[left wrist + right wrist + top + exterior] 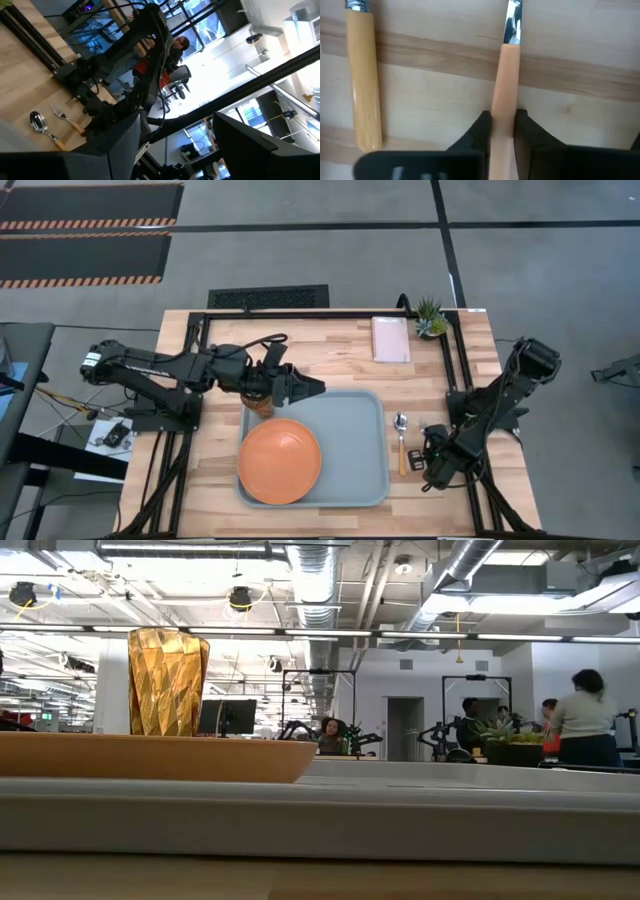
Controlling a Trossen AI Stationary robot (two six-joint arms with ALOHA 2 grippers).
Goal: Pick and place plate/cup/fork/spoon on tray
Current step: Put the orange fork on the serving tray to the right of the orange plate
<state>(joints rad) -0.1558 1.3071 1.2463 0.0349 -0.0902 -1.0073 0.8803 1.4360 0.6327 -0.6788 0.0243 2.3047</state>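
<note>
While gripping: right gripper (502,131) is closed on the fork (504,90) handle, on bare table right of the tray (355,450).
Spoon (400,438): just beside, leftward.
Lift well: rise straight, level, clear of the rim.
Left gripper (310,388): fingers apart, empty, over the tray's far-left edge.

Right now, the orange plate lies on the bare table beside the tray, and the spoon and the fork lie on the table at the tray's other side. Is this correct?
Not quite. The plate lies in the tray, not on the bare table; the high view shows it. The spoon and the fork do lie on the table beside the tray.
</note>
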